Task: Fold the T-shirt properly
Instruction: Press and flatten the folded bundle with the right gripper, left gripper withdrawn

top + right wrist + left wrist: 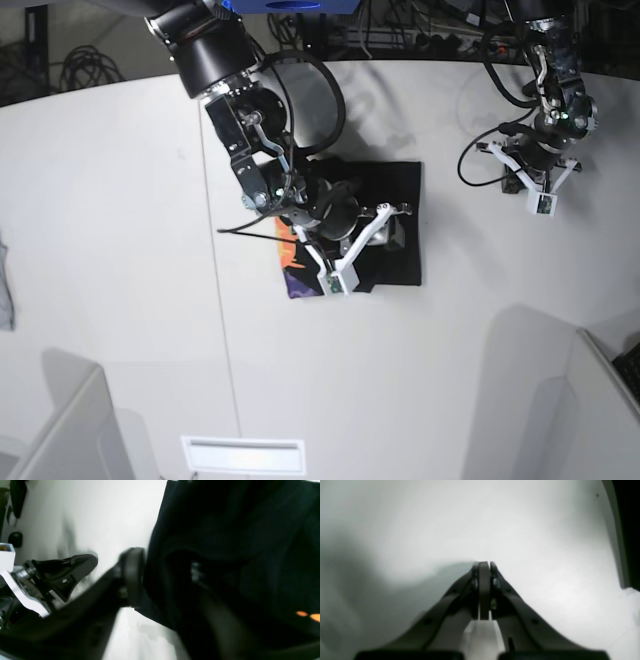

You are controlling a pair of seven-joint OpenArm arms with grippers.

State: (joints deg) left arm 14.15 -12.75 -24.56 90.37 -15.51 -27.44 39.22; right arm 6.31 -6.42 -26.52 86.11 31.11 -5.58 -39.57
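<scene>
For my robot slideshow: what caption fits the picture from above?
The right gripper hovers over the folded black T-shirt on the white table, while the left gripper waits off to the side.

White table [120,250] fills view. Black T-shirt [400,225] lies near centre, folded into compact block, orange and purple print showing at its near-left corner. Right arm reaches over it from top left — right gripper [385,228] sits above dark cloth, jaw state unclear against black fabric. Left gripper [540,185] hangs well apart at top right, over bare table — cables trailing behind. Grey cloth scrap [6,285] at far left edge.
</scene>
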